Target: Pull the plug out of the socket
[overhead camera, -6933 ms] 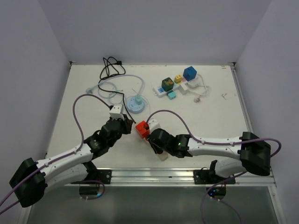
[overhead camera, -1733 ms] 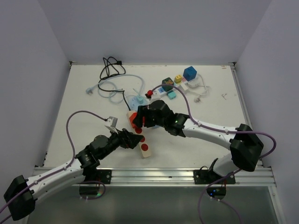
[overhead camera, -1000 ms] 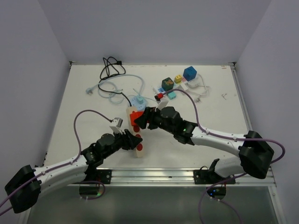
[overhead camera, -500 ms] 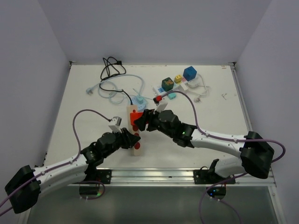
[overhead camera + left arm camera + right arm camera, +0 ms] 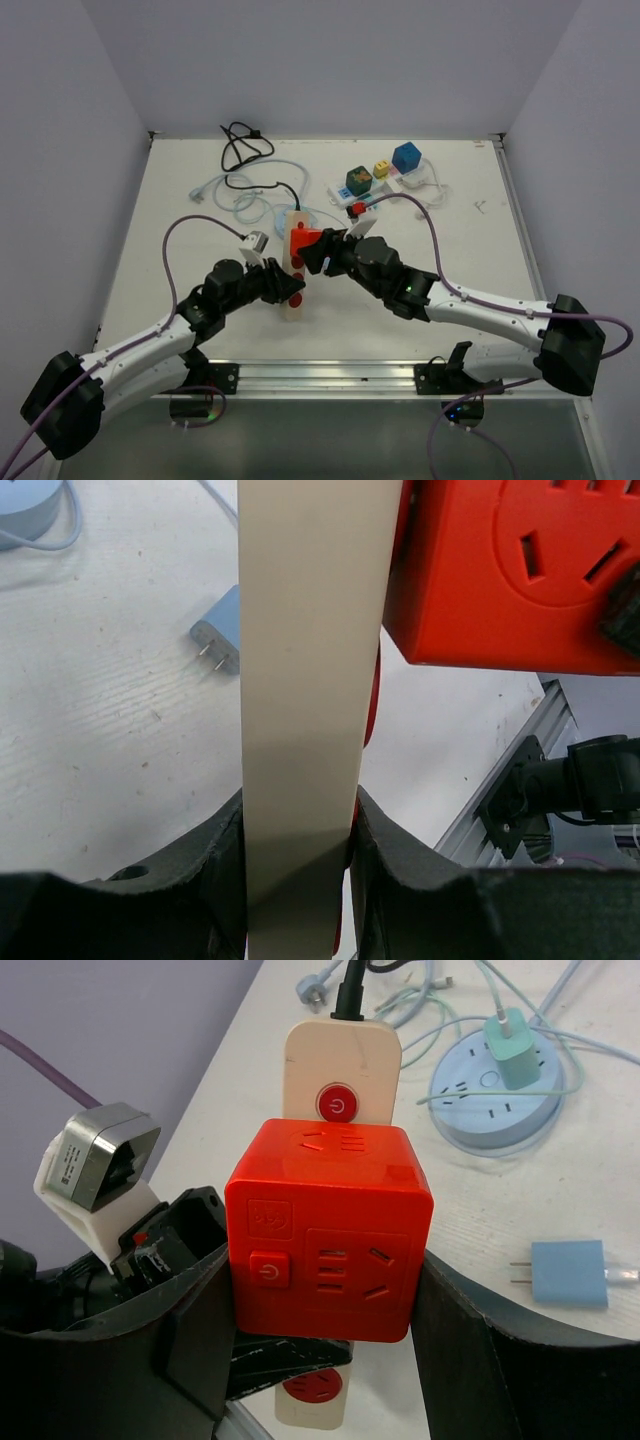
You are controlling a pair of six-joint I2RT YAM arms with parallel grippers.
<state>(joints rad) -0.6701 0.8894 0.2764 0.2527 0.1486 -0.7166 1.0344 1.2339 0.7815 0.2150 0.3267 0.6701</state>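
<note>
A cream power strip [image 5: 291,278] with red sockets is held lengthwise above the table's middle, with a black cord at its far end. A red cube plug [image 5: 303,243] sits against its face, and no gap shows between them. My left gripper [image 5: 281,289] is shut on the strip's socket face and back near its near end; in the left wrist view the strip [image 5: 310,680] runs between my fingers [image 5: 205,865], with the cube [image 5: 510,570] on its right. My right gripper [image 5: 325,1310] is shut on the red cube [image 5: 328,1230], which covers the strip near its far end.
A pale blue round socket [image 5: 497,1090] with a green charger lies just beyond the strip, and a small blue adapter [image 5: 568,1273] lies to its right. A white strip with coloured cubes [image 5: 375,185] and a black cable [image 5: 240,145] lie at the back. A metal rail [image 5: 330,375] runs along the near edge.
Both arms have carried the strip and the red cube away from the near edge toward the table's middle. The strip has turned straighter. Both grips have changed.
</note>
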